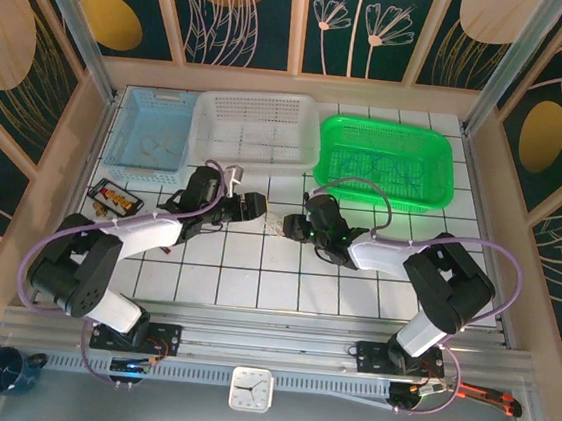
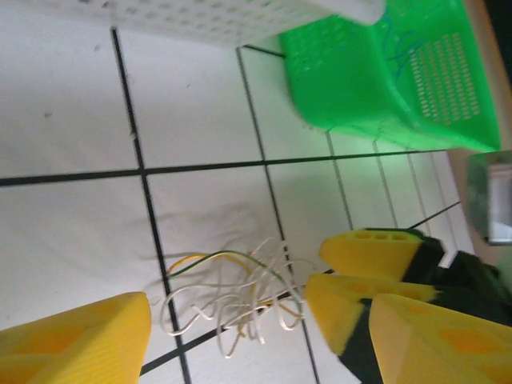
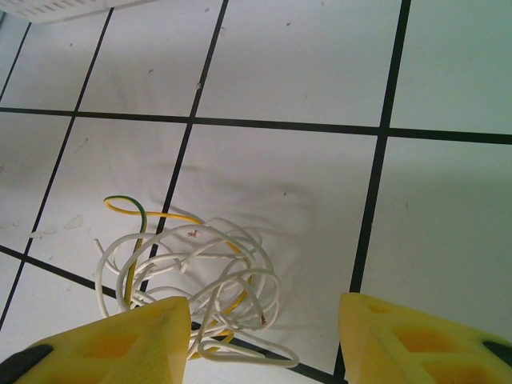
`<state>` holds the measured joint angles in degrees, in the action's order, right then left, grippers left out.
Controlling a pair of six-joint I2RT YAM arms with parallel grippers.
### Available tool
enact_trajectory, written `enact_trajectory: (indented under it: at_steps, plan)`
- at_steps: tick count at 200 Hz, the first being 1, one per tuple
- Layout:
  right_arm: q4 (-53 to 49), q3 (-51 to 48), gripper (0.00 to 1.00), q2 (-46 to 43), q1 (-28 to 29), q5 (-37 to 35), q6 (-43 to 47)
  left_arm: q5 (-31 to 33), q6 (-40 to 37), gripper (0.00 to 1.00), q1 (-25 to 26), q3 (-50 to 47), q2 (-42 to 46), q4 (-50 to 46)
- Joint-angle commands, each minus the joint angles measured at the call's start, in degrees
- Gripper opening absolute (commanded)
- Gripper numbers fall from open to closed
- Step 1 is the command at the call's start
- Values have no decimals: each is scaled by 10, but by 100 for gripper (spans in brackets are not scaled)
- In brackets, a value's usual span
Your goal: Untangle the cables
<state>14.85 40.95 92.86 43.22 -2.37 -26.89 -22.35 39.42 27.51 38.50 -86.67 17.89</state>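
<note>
At the near edge, an aluminium rail carries a small white clock (image 1: 250,388). A dark blue mug (image 1: 3,370) stands at its left end and an orange-handled tool (image 1: 487,398) lies at its right. Beyond the rail, the worktop (image 1: 253,288) is white tile with black grid lines.

The cables (image 3: 188,268) lie in one loose tangle at the middle of the worktop, across a grid line. They are mostly whitish wires, with one yellow-green wire looping out. The two arms reach in from either side. The left hand (image 2: 260,320) hangs low over the tangle with its yellow fingers spread wide, and the wires lie on the tile in the gap. The right hand (image 3: 264,320) faces it from the right, also spread. The near loops run under one of its fingers, and nothing is visibly pinched.

Near the left edge, a small black tray (image 1: 114,196) holds red and yellow pieces.

Three baskets sit side by side along the far edge.
- The pale blue basket (image 1: 130,114) on the left has a faint thin wire in it.
- The white basket (image 1: 211,113) in the middle looks empty.
- The green basket (image 1: 438,147) on the right holds dark thin wires.

Dark teal wall panels (image 1: 251,16), framed in wood and patterned with gold and pale leaves, enclose the space.
</note>
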Motion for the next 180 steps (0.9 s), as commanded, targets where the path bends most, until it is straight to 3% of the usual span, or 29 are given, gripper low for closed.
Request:
enact_trajectory:
  at_steps: [1,50,180]
  plan:
    - [23,6,50,14,1,-22,8,16,-40,66,4,10,-28,7]
    - [30,2,48,19,-2,-26,4,29,-94,53,21,58,-80,-26]
    - [38,0,47,25,-3,-27,3,35,-132,35,31,113,-161,-50]
